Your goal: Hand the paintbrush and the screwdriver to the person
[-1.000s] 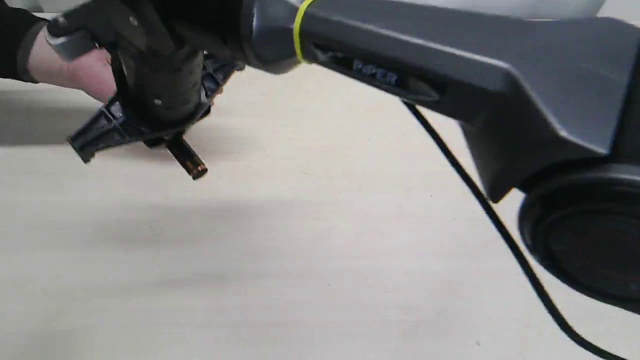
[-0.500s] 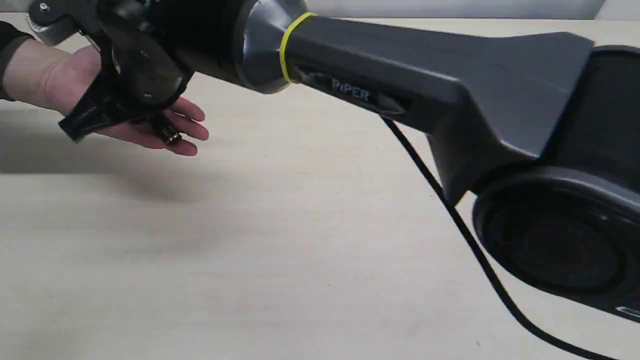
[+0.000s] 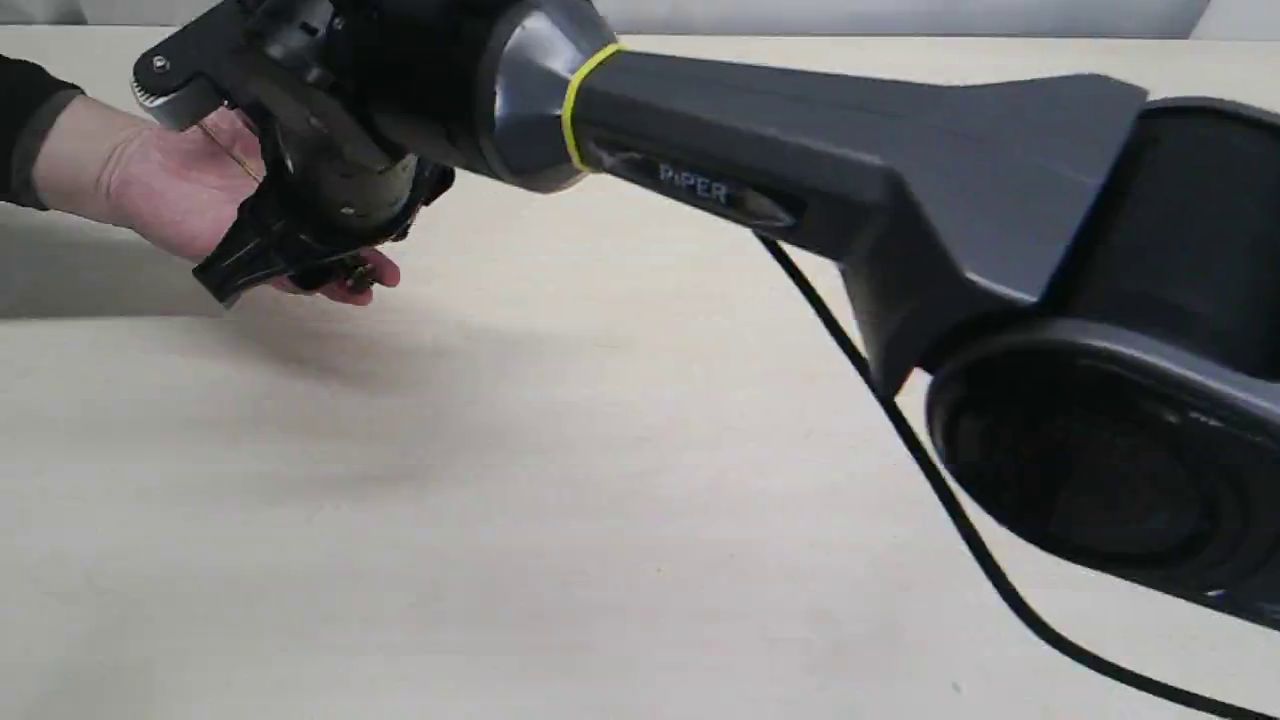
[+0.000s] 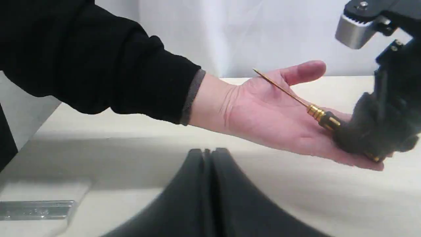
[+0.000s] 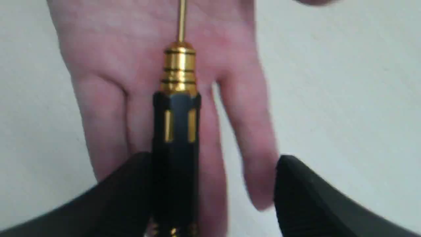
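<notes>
Now, left gripper (image 4: 208, 154): fingers pressed flat together with nothing between them, well above the table and short of the wrist. It's out of the play.
Person (image 3: 150, 185): far left in the exterior view, palm up above the table, dark cuff at the wrist, thumb raised.
Screwdriver (image 5: 176, 131): it lies along the open hand, thin shaft pointing toward the wrist, black-and-gold handle over the fingers.
Right gripper (image 5: 213, 164): spread wide. One finger lies against the handle and the other stands well clear, so we judge nothing is clamped.
Step in hand: the release, by our reading. To do it well, we'd back straight off along the handle's line with the jaws wide, so the touching finger doesn't roll the tool off the hand.
Paintbrush: not in any view, so we can't say where it is.
Right arm (image 3: 800, 130): it reaches in from the right, high above the surface.
Cable (image 3: 900, 430): it hangs beneath the arm toward the lower right, so we'd mind it on the pull-back.
Table (image 3: 500, 500): open pale surface through the middle and front, giving us room to retreat rightward. The tight side is the left, by the hand.
</notes>
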`<state>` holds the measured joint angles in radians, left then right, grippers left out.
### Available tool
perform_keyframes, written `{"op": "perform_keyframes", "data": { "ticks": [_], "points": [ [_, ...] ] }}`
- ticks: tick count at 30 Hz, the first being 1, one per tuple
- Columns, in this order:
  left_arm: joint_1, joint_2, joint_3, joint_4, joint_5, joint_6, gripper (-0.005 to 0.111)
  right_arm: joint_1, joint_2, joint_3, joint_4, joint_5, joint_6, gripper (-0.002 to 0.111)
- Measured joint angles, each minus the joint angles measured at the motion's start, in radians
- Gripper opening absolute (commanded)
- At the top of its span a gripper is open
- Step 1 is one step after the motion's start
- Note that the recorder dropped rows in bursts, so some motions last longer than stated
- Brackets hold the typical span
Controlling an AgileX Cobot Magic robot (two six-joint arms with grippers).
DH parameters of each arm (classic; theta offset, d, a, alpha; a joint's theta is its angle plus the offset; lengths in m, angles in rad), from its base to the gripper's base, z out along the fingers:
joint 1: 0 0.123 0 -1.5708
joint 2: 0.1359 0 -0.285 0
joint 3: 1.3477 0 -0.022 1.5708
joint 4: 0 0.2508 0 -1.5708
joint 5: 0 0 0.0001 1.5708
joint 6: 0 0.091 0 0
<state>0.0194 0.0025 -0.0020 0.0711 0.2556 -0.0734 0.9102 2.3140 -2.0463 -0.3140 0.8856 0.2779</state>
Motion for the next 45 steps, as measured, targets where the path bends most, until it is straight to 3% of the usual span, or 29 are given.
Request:
{"op": "perform_keyframes", "data": {
  "ticks": [5,12,16,22,27,33,38,45],
  "points": [
    [0.0,0.0,0.0,0.0,0.0,0.0,0.0,0.0,-0.118,0.0,-0.007,0.133,-0.024,0.005],
    [0.0,0.0,0.0,0.0,0.0,0.0,0.0,0.037,-0.306,0.017,-0.06,0.23,-0.052,0.005],
    [0.0,0.0,0.0,0.0,0.0,0.0,0.0,0.075,-0.426,0.115,-0.11,0.212,-0.029,0.005],
    [0.0,0.0,0.0,0.0,0.0,0.0,0.0,0.101,-0.676,0.44,-0.208,-0.015,0.142,0.005],
    [0.0,0.0,0.0,0.0,0.0,0.0,0.0,0.103,-0.939,0.869,-0.277,-0.305,0.259,0.005],
    [0.0,0.0,0.0,0.0,0.0,0.0,0.0,0.103,-1.201,1.233,-0.325,-0.495,0.318,0.005],
    [0.0,0.0,0.0,0.0,0.0,0.0,0.0,0.103,-1.379,1.431,-0.306,-0.552,0.418,0.005],
    [0.0,0.0,0.0,0.0,0.0,0.0,0.0,0.103,-1.561,1.543,-0.266,-0.506,0.48,0.005]
  ]
}}
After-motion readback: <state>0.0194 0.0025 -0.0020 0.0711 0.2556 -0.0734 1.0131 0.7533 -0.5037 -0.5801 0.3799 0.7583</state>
